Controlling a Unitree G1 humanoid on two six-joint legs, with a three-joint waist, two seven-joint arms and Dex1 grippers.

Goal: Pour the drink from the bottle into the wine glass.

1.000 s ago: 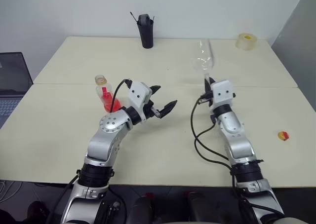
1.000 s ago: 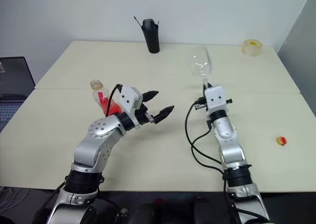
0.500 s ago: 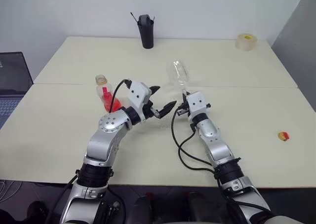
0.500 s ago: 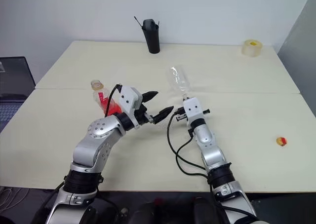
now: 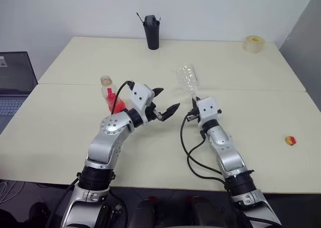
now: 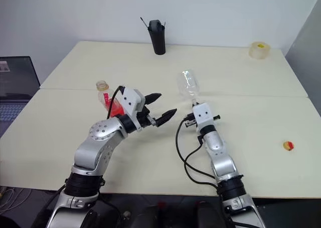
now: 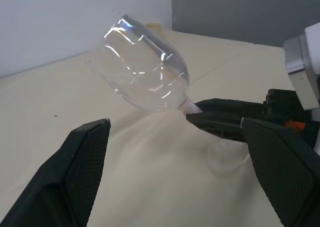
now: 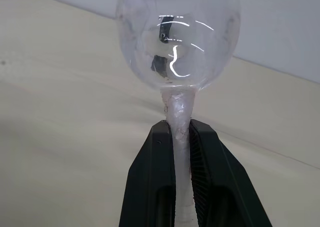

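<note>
Right pincer (image 8: 181, 137) clamped on the glass (image 5: 187, 79) stem, bowl tilted; bottle (image 5: 110, 96) stands just behind the left pincer (image 5: 164, 101), splayed and empty

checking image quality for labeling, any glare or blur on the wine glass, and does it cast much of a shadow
Right wrist view: curved white highlights streak the wine glass bowl, with dark reflections inside; the stem between the right gripper fingers is sharp. Left wrist view: bright streaks on the bowl, and the near left gripper fingers look soft. Left eye view: the glass is faint against the table, with hardly any shadow.
</note>
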